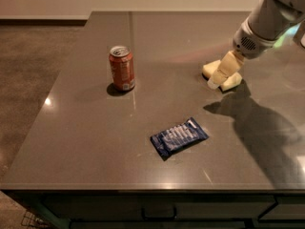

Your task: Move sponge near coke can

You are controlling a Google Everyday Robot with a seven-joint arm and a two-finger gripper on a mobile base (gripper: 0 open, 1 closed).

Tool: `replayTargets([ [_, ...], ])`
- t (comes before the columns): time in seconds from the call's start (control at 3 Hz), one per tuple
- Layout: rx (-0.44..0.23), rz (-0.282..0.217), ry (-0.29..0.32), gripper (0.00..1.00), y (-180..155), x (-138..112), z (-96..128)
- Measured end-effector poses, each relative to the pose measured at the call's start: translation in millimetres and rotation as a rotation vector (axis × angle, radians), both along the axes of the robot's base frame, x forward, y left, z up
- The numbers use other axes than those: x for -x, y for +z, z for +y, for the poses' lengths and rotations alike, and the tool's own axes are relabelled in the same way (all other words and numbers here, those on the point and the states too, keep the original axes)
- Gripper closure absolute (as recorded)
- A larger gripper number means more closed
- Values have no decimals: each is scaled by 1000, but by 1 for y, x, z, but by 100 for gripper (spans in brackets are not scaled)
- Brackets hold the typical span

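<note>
The pale yellow sponge (210,69) lies on the grey table (86,137) at the right, partly hidden behind my gripper. My gripper (217,80), with blocky cream fingers, reaches down from the upper right and sits right over the sponge's middle, its tips at the sponge's near edge. The red-orange coke can (122,67) stands upright at the left middle of the table, well to the left of the sponge and gripper.
A flat dark-blue foil packet (178,137) lies in the front middle of the table. The table's left edge drops to a brown floor (28,80). The arm's shadow falls across the right front of the table.
</note>
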State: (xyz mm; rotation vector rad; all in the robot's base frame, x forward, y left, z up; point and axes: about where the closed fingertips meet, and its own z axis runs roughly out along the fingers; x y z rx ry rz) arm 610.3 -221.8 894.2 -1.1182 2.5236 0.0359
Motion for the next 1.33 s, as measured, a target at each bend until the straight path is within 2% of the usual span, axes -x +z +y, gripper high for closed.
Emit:
replayTargets([
  [0.33,-40,19,-51,0,-18,-23,3],
  [1.0,-49,33,-83,0,-42,-43,8],
  [1.33,-46,45,-82,17,-47,-46,4],
])
